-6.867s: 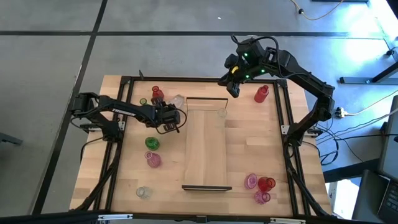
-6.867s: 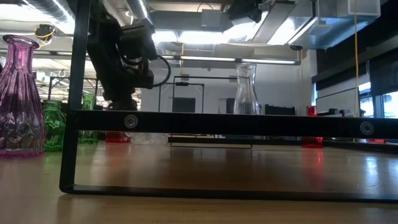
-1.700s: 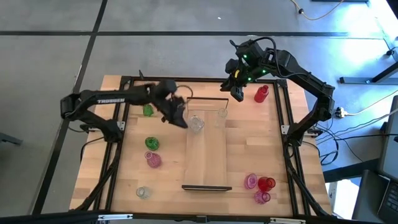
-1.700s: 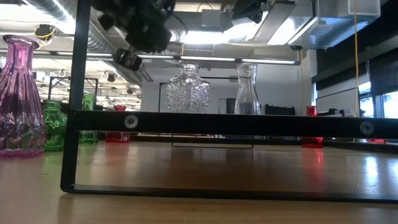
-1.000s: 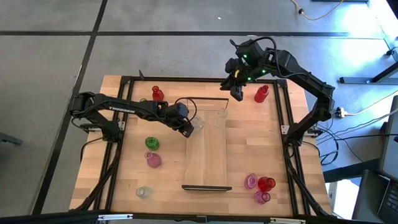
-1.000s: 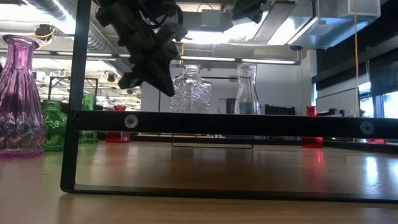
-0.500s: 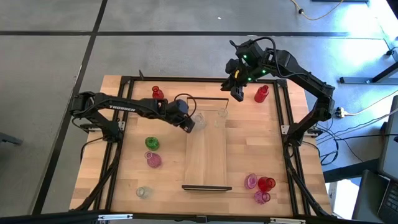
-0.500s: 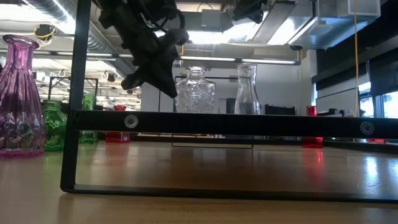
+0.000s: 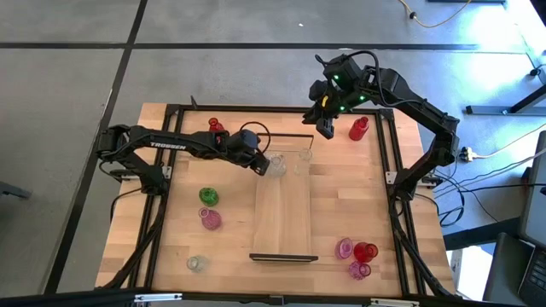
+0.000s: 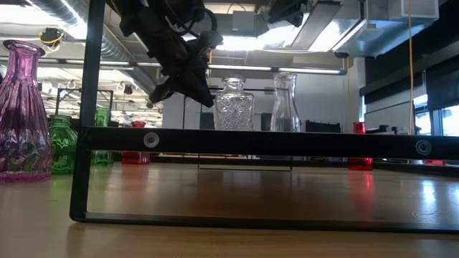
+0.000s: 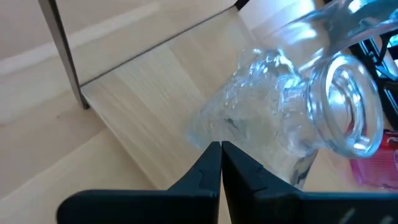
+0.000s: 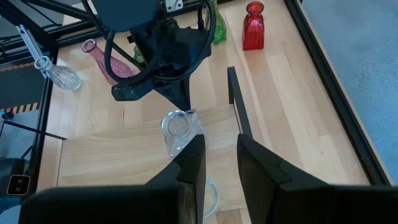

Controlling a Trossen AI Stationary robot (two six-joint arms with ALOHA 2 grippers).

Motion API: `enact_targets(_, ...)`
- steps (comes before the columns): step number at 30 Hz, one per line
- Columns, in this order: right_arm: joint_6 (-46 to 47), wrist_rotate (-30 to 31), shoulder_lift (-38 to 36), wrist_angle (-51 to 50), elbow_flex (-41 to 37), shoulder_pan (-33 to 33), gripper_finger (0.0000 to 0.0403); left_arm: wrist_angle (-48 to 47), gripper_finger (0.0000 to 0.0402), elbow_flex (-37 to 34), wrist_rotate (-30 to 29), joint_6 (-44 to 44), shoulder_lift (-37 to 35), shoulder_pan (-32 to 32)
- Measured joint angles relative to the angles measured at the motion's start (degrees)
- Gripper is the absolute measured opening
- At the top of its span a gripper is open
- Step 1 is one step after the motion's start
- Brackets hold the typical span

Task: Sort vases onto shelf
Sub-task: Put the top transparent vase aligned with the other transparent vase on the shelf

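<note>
The shelf point(image 9: 286, 209) lies lengthwise in the middle of the table. At its far end stand two vases, a clear cut-glass one point(image 9: 275, 163) point(image 10: 234, 107) and a taller clear one point(image 9: 304, 156) point(image 10: 285, 100), both upright on their bases. My left gripper point(image 9: 261, 164) point(image 11: 221, 149) is shut, its tips against the cut-glass vase point(image 11: 261, 112) on the side toward the table's left. My right gripper point(image 9: 325, 128) point(image 12: 219, 155) hovers open above the shelf's far right corner with nothing between its fingers. My left gripper touches the cut-glass vase's upper body with the tips of its shut fingers. The fingers come slanting down from the table's left. The vase stands upright on the shelf board.
Red vases stand at the far right point(image 9: 358, 128) and far left point(image 9: 216, 128). On the left are a green vase point(image 9: 207, 196), a pink one point(image 9: 210, 219) and a clear one point(image 9: 196, 263). Pink and red vases point(image 9: 358, 256) cluster near right. Dark frames point(image 10: 251, 140) close the shelf's short ends.
My left gripper, now shut, has moved toward the table's right and slightly toward the far edge. It has pushed the cut-glass vase along the shelf toward the taller clear vase. The pushed vase has stayed upright.
</note>
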Motion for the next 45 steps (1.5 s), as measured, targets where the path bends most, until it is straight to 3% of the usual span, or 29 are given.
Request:
enact_targets(4, 0.0, 0.0, 0.0, 0.0, 0.0, 0.0, 0.0076, -2.9, 0.0004, 0.0, 2.2, -1.3, 0.0, -1.1)
enact_targets(14, 0.0, 0.0, 0.0, 0.0, 0.0, 0.0, 0.0076, -1.6, 0.0001, 0.0, -0.7, -1.7, 0.0, -3.2)
enact_targets(27, 0.1, 0.0, 0.0, 0.0, 0.0, 0.0, 0.0076, 2.2, 0.0001, 0.0, -1.6, -0.3, 0.0, 0.0)
enact_targets(45, 1.1, 0.0, 0.0, 0.2, 0.0, 0.0, 0.0076, 3.1, 0.0001, 0.0, 2.2, -0.8, 0.0, 0.0)
